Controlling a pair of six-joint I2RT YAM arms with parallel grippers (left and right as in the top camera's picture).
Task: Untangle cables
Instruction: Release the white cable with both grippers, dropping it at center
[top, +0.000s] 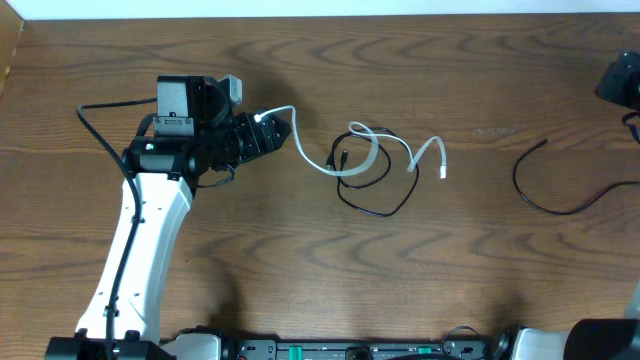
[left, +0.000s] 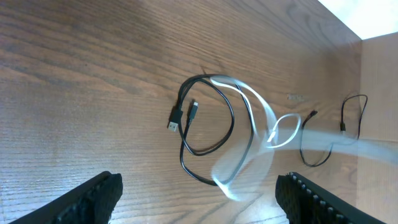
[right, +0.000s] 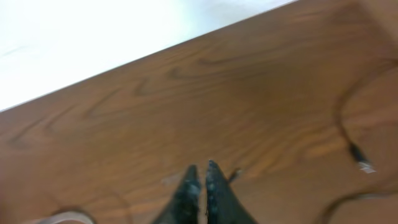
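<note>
Here, the left gripper (top: 283, 131) hovers over the left half of the wooden table (top: 300, 270), and the left wrist view shows its fingers (left: 93, 200) spread wide apart with nothing clamped between them. One end of the white cable (top: 436, 148) lies right at the fingertips in the overhead view; whether it touches them cannot be told. From there the white cable runs toward the middle of the table, where it loops through a black cable (left: 180, 102), the two crossing each other in a loose tangle. The white cable's far plug end points away on the right side of that tangle. In the left wrist view the white cable is a blurred streak, while the black loop is sharp, with its USB plug (left: 175, 121) lying inside the coil's left edge.

A second black cable (top: 516, 180) lies well apart to the right, curved in an open arc and clear of the tangle. The right gripper (right: 200, 169) is near the table's far right edge, its fingers pressed together and empty, with that second cable's small plug (right: 360, 163) on the wood just beside it.
</note>
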